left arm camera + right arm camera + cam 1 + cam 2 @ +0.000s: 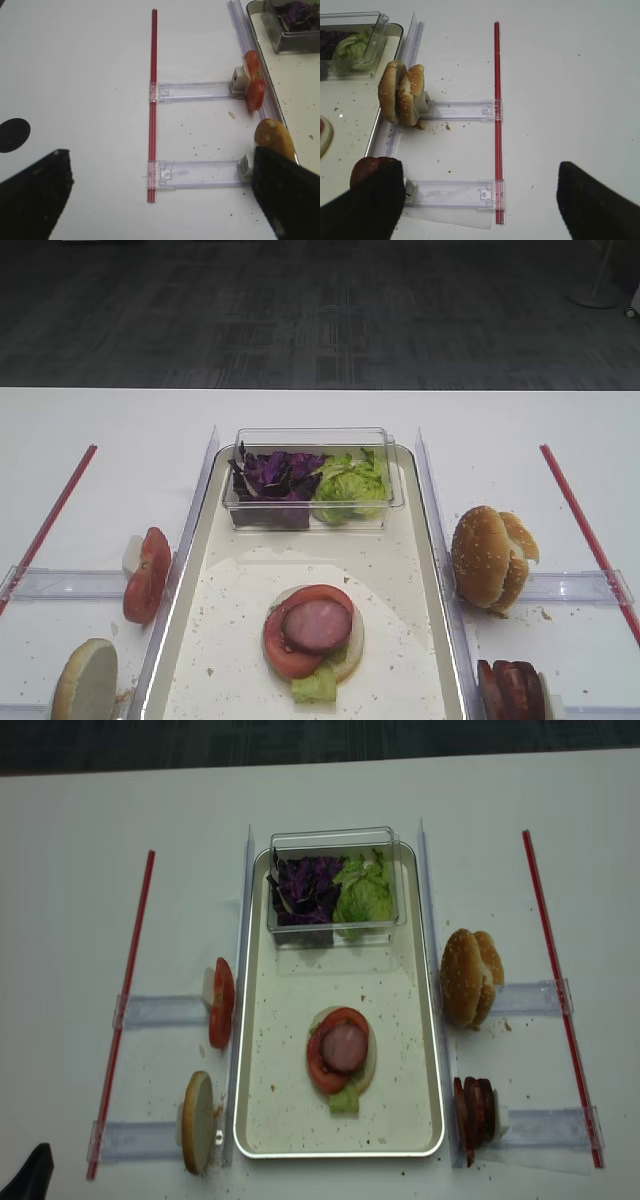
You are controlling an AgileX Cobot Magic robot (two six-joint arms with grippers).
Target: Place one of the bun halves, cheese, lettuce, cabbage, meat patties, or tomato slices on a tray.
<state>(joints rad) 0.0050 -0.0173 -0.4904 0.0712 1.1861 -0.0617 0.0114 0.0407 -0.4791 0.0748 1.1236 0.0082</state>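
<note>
the tray (255, 1100) lies lengthwise in the middle of the white table (70, 870), its cream floor speckled with crumbs. at its far end sits a small clear plastic box (335, 838) holding two things side by side: the dark purple cabbage (305, 888) in the left half and the light green lettuce (362, 892) in the right half, the two touching in the middle.

near the centre of the tray is a small stack: a bun half (352, 632) lying cut face up, a scrap of green leaf (314, 685) poking out at the near edge, a tomato slice (285, 645) over that, and a meat patty (318, 626) on top.

outside the tray, food stands on edge in clear plastic holders (160, 1012). on the left, tomato slices (221, 1003) stand further back and one bun half (197, 1122) stands nearer. on the right, two bun halves (466, 977) lean together further back and a row of meat patties (474, 1110) stands nearer. a red strip (125, 995) runs along each outer side of the table.

the left gripper (160, 192) shows its two dark fingers (32, 192) set wide apart short of the left holders, nothing between them. the right gripper (480, 200) is likewise spread wide (one finger (367, 207) just in front of the patties), holding nothing.
</note>
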